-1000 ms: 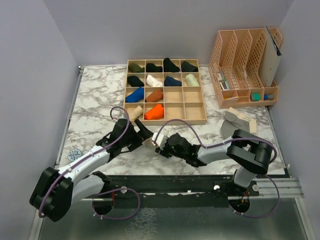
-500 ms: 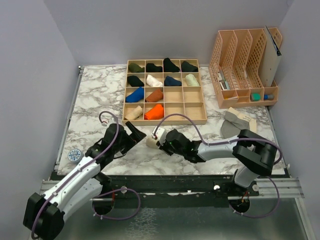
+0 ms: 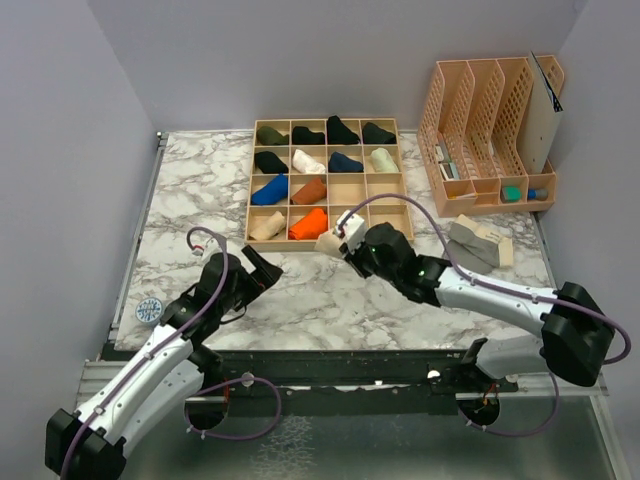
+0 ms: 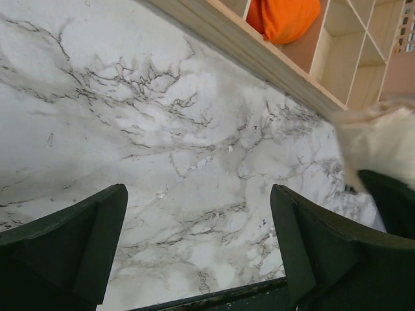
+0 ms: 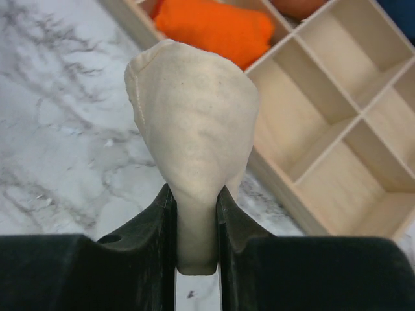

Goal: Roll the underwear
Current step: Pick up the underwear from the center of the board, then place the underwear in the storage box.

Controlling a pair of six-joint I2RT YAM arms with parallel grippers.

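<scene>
I am pinching the rolled beige underwear (image 5: 191,123) in my right pincer (image 5: 194,194) beside the compartment tray (image 3: 322,121) (left pincer (image 4: 198,240) gaping, empty), grey underwear (image 3: 470,243) lying not yet rolled.

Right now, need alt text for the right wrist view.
The right hand grips a bundled pale beige cloth garment, which sticks out ahead of it with the white marble tabletop behind. Just beyond sits a wooden grid tray, its nearest compartments empty and a folded orange cloth in another.
</scene>
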